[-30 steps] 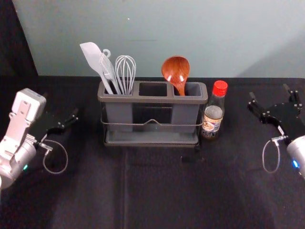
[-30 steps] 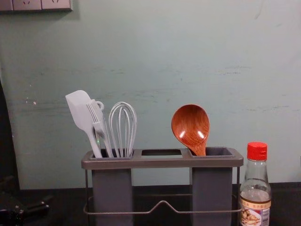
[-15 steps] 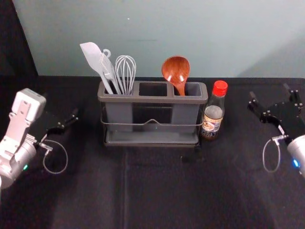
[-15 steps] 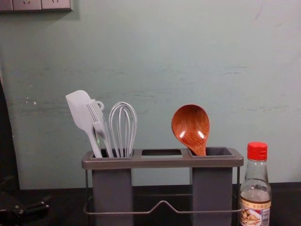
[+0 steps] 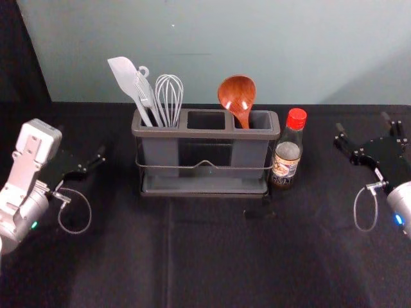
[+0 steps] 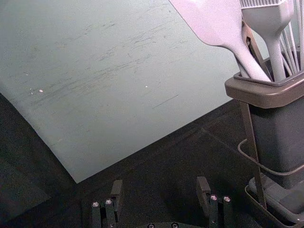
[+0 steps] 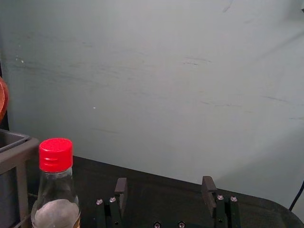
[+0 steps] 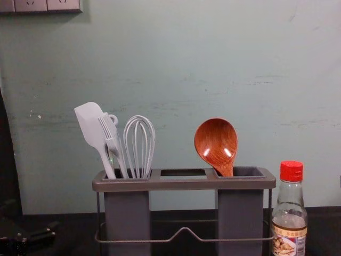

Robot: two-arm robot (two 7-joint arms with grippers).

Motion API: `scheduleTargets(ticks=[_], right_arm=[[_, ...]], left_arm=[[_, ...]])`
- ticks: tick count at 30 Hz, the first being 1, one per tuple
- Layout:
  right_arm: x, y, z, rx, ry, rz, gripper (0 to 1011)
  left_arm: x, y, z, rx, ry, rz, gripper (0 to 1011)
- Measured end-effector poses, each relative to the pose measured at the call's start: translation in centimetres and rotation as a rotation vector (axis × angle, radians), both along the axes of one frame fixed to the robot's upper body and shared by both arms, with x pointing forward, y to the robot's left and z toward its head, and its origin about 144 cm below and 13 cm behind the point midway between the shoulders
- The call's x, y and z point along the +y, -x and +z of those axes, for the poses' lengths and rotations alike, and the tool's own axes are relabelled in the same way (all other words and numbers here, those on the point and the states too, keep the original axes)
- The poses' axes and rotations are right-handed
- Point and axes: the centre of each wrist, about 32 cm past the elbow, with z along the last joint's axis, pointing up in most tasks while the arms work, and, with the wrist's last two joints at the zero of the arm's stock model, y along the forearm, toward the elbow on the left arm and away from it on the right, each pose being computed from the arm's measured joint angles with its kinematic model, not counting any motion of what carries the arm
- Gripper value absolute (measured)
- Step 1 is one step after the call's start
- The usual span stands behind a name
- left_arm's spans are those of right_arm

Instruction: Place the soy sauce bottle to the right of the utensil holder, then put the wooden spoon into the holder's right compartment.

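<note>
The soy sauce bottle [image 5: 286,159] stood upright just right of the utensil holder [image 5: 205,133], toward the surface's [image 5: 212,256] back edge; the wooden spoon [image 5: 237,95] leaned in the holder's right compartment [image 5: 260,120]. Farther out, left gripper [image 5: 81,142] and right gripper [image 5: 363,123] hung wide open, empty.

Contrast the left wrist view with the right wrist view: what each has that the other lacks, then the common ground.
Left wrist view: the pale spatula, the brush, part of the whisk, a brownish piece behind them, and the left gripper, open.

Right wrist view: the soy sauce bottle with its red cap, the edge of the wooden spoon, a dark cable, and the right gripper, open.

Both: part of the utensil holder, the wall and the dark table.
</note>
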Motion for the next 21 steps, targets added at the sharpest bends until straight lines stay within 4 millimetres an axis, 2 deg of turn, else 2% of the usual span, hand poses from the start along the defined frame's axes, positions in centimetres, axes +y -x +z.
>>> scheduleTargets(ticks=[21], right_arm=[[0.0,0.0,0.0,0.0,0.0,0.001,1002]], left_arm=[[0.0,0.0,0.0,0.0,0.0,0.0,1000]])
